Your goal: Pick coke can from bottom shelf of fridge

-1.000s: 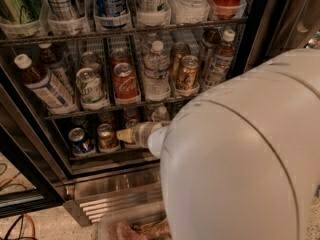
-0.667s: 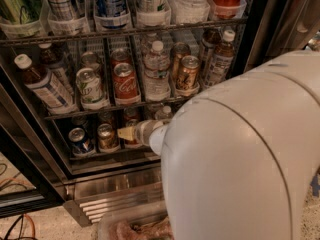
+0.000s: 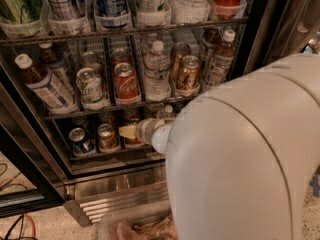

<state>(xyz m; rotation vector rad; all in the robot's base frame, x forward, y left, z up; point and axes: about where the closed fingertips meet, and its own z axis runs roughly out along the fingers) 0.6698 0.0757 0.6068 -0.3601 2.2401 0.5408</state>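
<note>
The fridge (image 3: 252, 29) stands open in front of me with wire shelves full of drinks. On the bottom shelf (image 3: 95, 154) a blue can (image 3: 80, 140), a bronze-gold can (image 3: 106, 136) and the red coke can (image 3: 132, 142) stand side by side. My gripper (image 3: 128, 131) reaches in from the right at the height of the coke can and covers most of it; only red edges show above and below. I cannot tell whether it touches the can. My big white arm (image 3: 240, 154) fills the lower right.
The middle shelf holds another red coke can (image 3: 125, 83), a green-white can (image 3: 90, 86), water and tea bottles (image 3: 156, 74) and a bronze can (image 3: 188, 71). The ribbed steel base grille (image 3: 115, 199) lies below. The door frame (image 3: 27, 149) stands at the left, with cables on the floor (image 3: 15, 224).
</note>
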